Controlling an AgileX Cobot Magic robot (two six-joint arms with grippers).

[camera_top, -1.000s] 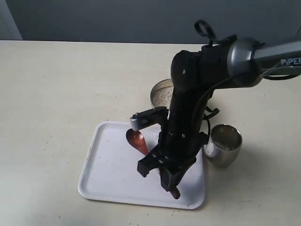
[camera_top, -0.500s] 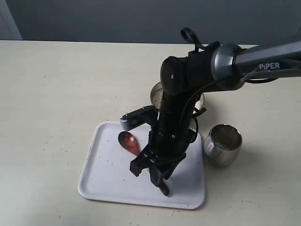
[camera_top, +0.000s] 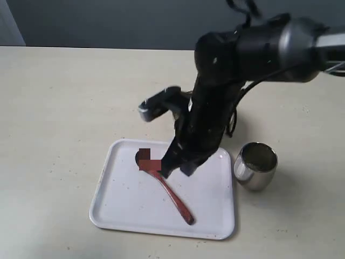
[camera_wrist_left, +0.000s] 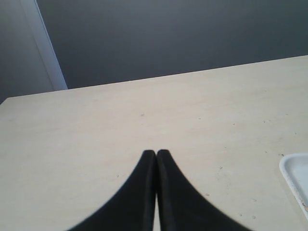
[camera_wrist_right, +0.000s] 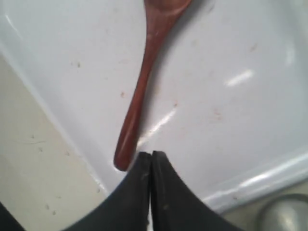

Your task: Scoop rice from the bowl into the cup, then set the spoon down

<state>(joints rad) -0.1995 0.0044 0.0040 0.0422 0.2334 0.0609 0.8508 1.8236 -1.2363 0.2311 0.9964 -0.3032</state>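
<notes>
Open table (camera_top: 64, 108) left of tray (camera_top: 123, 200), cup (camera_top: 256, 166) right

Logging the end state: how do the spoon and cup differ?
The spoon is slim and reddish-brown; the cup is rounded, shiny steel. The spoon lies flat on the white tray; the cup stands upright on the table beside the tray. Neither is gripped.

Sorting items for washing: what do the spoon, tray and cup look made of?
Spoon: likely wood, glossy reddish-brown finish with highlights.
Tray: probably plastic or coated metal, smooth white with glare streaks.
Cup: metal, seemingly steel, with mirror-like reflections.
</notes>
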